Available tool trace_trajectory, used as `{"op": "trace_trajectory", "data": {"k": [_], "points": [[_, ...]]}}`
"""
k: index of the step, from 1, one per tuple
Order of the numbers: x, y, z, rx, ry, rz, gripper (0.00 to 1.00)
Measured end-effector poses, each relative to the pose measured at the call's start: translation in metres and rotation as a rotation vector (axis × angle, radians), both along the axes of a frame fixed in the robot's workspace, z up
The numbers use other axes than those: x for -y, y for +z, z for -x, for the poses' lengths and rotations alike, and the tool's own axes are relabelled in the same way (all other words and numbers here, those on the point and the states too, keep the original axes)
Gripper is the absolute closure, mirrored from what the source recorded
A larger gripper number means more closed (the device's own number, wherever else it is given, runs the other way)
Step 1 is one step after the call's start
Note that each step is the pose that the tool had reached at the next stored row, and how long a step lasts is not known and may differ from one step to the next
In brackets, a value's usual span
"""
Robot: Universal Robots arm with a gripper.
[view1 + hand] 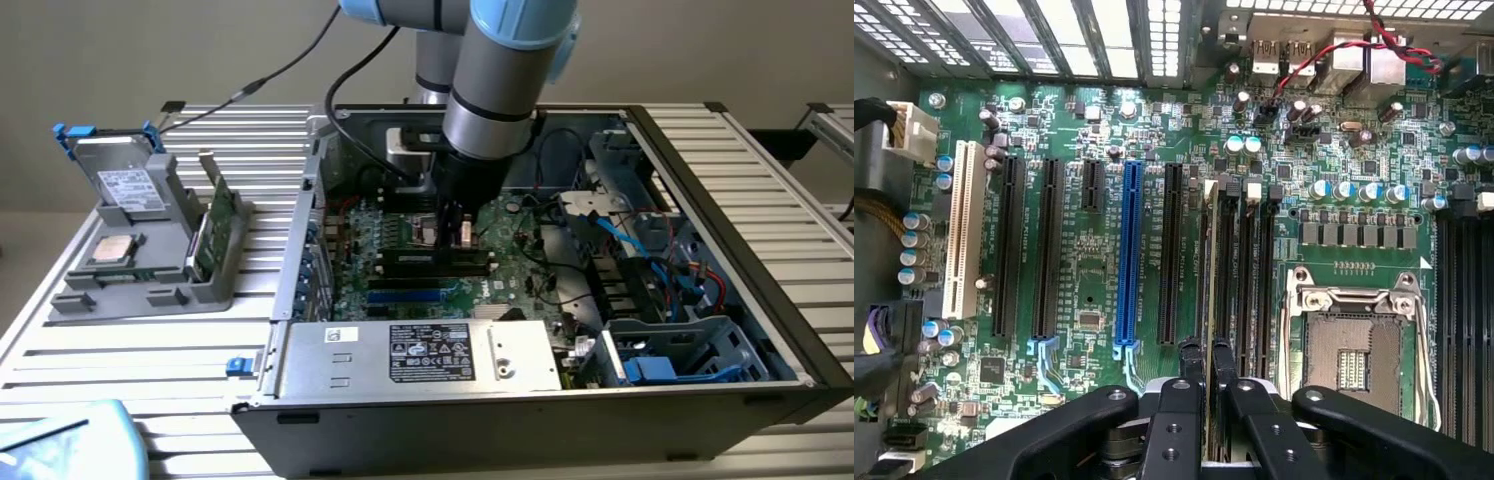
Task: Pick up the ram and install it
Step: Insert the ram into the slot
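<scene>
On the exterior view's left, a gray holder point(134, 290) on the slatted aluminium table point(781, 150) carries a hard drive point(127, 185), a square silver processor chip point(114, 250) and a green card point(214, 225) standing on edge. Just beside it, towards the middle, lies the open computer case point(747, 235) with its green motherboard point(527, 250) facing up. The arm point(501, 90) reaches straight down into the case, and the gripper point(457, 225) hangs close over the board, behind the labelled silver power supply point(427, 350). In the wrist view the gripper point(1209, 360) has its two black fingers point(1192, 365) drawn in and clamped on the ram point(1211, 260). The ram is a thin stick seen edge-on, and it runs lengthwise away from the fingers. It lies in line with the bank of black memory slots point(1246, 270), on the side of that bank away from the empty processor socket point(1351, 340). The blue expansion slot point(1129, 260) and a white slot point(962, 230) lie further off on the ram's other side. I cannot tell whether the ram's lower edge already sits in a slot. On the exterior view's right, blue cables point(654, 250) cross the case above a metal drive cage point(687, 345).
</scene>
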State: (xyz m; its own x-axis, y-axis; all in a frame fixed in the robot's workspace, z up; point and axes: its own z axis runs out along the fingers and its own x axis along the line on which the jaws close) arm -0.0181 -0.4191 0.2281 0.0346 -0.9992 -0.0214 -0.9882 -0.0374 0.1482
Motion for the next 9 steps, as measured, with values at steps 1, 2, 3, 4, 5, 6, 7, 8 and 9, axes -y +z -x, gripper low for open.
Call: {"op": "trace_trajectory", "data": {"k": [1,2,3,4,5,6,7,8,9], "points": [[0.0000,-0.0009,-0.0001,-0.0018,0.000,0.0000,0.85],[0.0000,-0.0010,-0.0001,-0.0030,0.000,0.0001,0.85],[0.0000,-0.0010,-0.0002,-0.0033,0.000,0.0002,0.85],[0.0000,-0.0010,-0.0005,-0.0035,0.000,0.0003,0.85],[0.0000,-0.0010,-0.0009,-0.0035,0.000,0.0003,0.85],[0.0000,-0.0010,-0.0013,-0.0035,0.000,0.0002,0.85],[0.0000,-0.0011,-0.0018,-0.0035,0.000,0.0001,0.85],[0.0000,-0.0011,-0.0021,-0.0035,0.000,0.0001,0.85],[0.0000,-0.0011,-0.0021,-0.0035,0.000,0.0000,0.85]]}}
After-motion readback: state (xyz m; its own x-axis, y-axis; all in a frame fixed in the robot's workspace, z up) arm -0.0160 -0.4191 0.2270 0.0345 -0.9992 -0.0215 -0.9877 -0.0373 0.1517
